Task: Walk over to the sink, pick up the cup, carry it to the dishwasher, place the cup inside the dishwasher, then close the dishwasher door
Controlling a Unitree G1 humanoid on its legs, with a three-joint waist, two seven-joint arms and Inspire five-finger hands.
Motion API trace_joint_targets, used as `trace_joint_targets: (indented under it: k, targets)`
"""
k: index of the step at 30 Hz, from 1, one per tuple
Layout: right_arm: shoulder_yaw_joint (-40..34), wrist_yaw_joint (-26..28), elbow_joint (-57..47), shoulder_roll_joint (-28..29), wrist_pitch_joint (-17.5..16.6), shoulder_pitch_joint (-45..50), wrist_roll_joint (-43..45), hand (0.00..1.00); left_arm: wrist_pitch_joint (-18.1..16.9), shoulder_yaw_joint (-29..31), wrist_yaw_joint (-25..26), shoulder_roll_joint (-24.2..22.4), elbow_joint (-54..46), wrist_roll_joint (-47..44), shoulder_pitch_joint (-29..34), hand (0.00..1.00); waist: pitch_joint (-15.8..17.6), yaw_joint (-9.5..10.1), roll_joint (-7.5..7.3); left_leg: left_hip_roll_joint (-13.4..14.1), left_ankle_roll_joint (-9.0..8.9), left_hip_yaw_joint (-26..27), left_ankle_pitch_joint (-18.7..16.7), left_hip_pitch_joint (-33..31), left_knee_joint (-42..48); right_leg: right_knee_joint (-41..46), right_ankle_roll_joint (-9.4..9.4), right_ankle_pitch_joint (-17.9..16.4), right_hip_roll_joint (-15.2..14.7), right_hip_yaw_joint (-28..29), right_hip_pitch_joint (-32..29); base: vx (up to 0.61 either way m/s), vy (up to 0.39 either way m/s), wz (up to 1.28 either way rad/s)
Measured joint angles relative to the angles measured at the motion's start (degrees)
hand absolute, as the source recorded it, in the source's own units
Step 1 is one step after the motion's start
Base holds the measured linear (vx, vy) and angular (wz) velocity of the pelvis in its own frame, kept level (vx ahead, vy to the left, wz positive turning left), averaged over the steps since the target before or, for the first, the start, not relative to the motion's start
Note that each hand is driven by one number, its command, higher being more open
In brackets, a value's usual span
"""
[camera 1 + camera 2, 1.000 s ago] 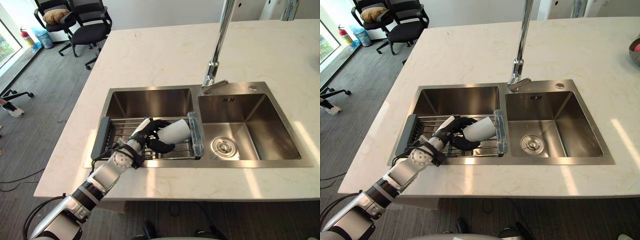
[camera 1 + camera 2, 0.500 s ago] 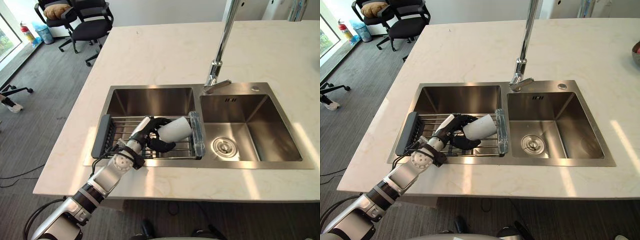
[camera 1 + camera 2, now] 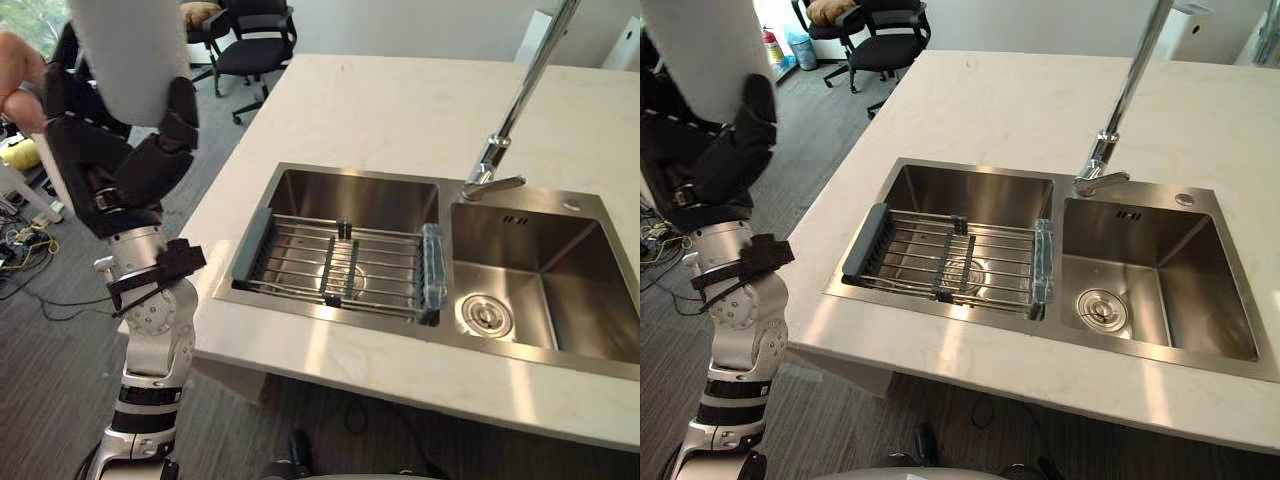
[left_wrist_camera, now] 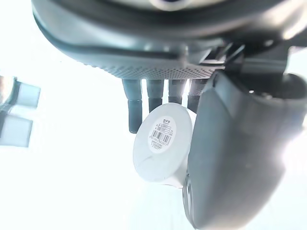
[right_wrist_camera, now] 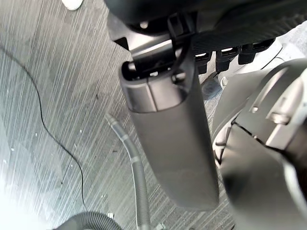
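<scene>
Left robot hand [image 3: 125, 165] clenched round white cup [image 3: 125, 50]; cup stands up out of fingers, thumb opposite. Sink [image 3: 350, 200] lower, well off to hand's right. Cup likely light, rigid, smooth-walled, breakable: firm wrap at lower wall suits. Right robot hand [image 5: 168, 143] slack, idle.

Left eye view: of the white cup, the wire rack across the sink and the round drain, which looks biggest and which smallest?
1. wire rack: covers the most picture.
2. white cup, held in the left hand: close to the camera and cut off by the edge, so this rank is unsure.
3. drain: clearly smallest.
</scene>
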Motion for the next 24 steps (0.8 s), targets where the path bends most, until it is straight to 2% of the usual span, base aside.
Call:
trace_joint_targets:
  k: [7,10,12,14,16,18,19,20,21,22,23,24]
  targets:
    - [-1.8,0.4,-0.1,1.1,-1.1,-0.8,-3.5,1.00,1.0,6.6,7.4,-7.3,2.1,-5.6,9.0,0.00,-0.3,1.90,-0.38,-0.4,0.09,-1.6,0.4,-0.5,0.1,0.6,-0.04,-0.4,0.0,-1.2,0.2,-0.01,0.001,0.12]
    - [-0.6,-0.1,-0.7,1.5,-0.8,-0.9,-5.9,1.00,1.3,11.8,10.4,-8.6,8.9,-8.0,12.5,0.00,-0.5,2.12,-0.56,-0.6,0.18,-2.8,0.8,0.0,0.4,0.9,-0.12,-1.0,0.0,-2.3,1.2,0.00,-0.025,0.20]
    - [0.5,-0.3,-0.8,1.3,-0.4,-0.9,-7.6,1.00,1.6,15.7,12.0,-10.3,11.6,-9.8,14.9,0.00,-0.7,2.95,-0.53,-0.6,0.09,-3.6,0.9,-0.3,0.5,1.8,-0.08,-1.8,-0.1,-3.1,1.2,-0.01,-0.032,0.25]
    - [1.5,-0.3,-1.0,0.8,0.3,-0.6,-8.0,1.00,1.9,20.0,13.5,-12.5,13.3,-11.9,18.4,0.00,-0.7,4.87,-0.37,-0.9,0.03,-6.1,1.6,-1.3,0.7,3.1,-0.09,-2.9,-0.2,-5.7,1.3,-0.01,-0.043,0.56]
    - [3.4,-0.5,-2.2,0.5,0.6,0.0,-8.6,1.00,2.3,23.0,13.5,-13.7,13.7,-12.4,22.1,0.00,-0.4,5.58,0.27,-1.5,-0.35,-8.0,2.7,-2.7,1.5,5.2,-0.20,-4.3,-0.8,-9.2,1.4,-0.05,-0.038,0.95]
    - [4.9,-0.8,-3.4,-0.2,0.7,0.6,-9.6,1.00,2.3,26.4,12.8,-15.9,13.4,-14.6,24.3,0.00,-0.4,6.21,0.37,-2.8,-1.55,-7.2,4.3,-3.9,1.8,8.1,-0.28,-5.9,-2.7,-13.3,1.6,-0.12,0.045,1.10]
    - [4.9,-1.5,-3.7,-0.6,0.5,1.3,-9.6,1.00,2.2,28.5,12.4,-17.4,13.1,-16.6,24.4,0.00,-0.3,7.16,0.42,-1.7,0.08,0.2,-1.5,-5.1,5.9,9.0,-0.37,-6.2,-4.2,-16.6,2.5,-0.14,0.098,0.97]
    - [5.2,-2.1,-4.7,-1.0,0.3,1.8,-9.4,1.00,2.2,29.7,12.1,-17.9,13.1,-18.2,24.7,0.00,-0.3,7.93,0.51,-0.4,1.89,5.8,-3.8,-5.9,10.5,9.7,-0.33,-6.1,-5.8,-18.4,2.7,-0.11,0.092,0.88]
    - [6.2,-2.6,-5.4,-1.8,0.4,1.9,-9.2,1.00,2.1,31.1,11.7,-18.3,13.1,-19.3,25.4,0.00,-0.1,8.51,-0.02,1.5,2.35,9.5,-5.1,-6.3,15.3,10.9,-0.20,-6.1,-8.0,-19.1,2.7,-0.02,0.067,0.60]
    - [7.2,-3.0,-6.0,-3.0,0.3,1.9,-8.0,1.00,1.3,33.2,10.7,-18.9,13.1,-20.5,26.9,0.00,-0.2,8.53,-0.23,4.8,2.21,11.4,-6.4,-6.5,22.0,12.5,0.24,-5.8,-11.0,-19.4,2.3,-0.01,0.173,0.32]
    - [7.2,-3.4,-6.7,-3.6,0.3,2.1,-7.2,1.00,0.3,34.0,9.9,-19.0,13.1,-21.5,28.0,0.00,-1.0,8.55,0.28,8.2,2.43,11.6,-6.9,-6.6,27.1,14.1,0.36,-5.7,-13.1,-19.3,1.2,-0.01,0.370,0.31]
    - [7.0,-4.6,-8.5,-4.9,-0.4,2.7,-7.1,1.00,-1.7,34.9,6.5,-18.8,13.0,-23.1,28.8,0.00,-3.1,8.56,2.67,16.1,3.31,11.4,-5.1,-7.9,36.1,19.4,-0.44,-6.6,-15.0,-18.8,-1.9,0.00,0.386,0.26]
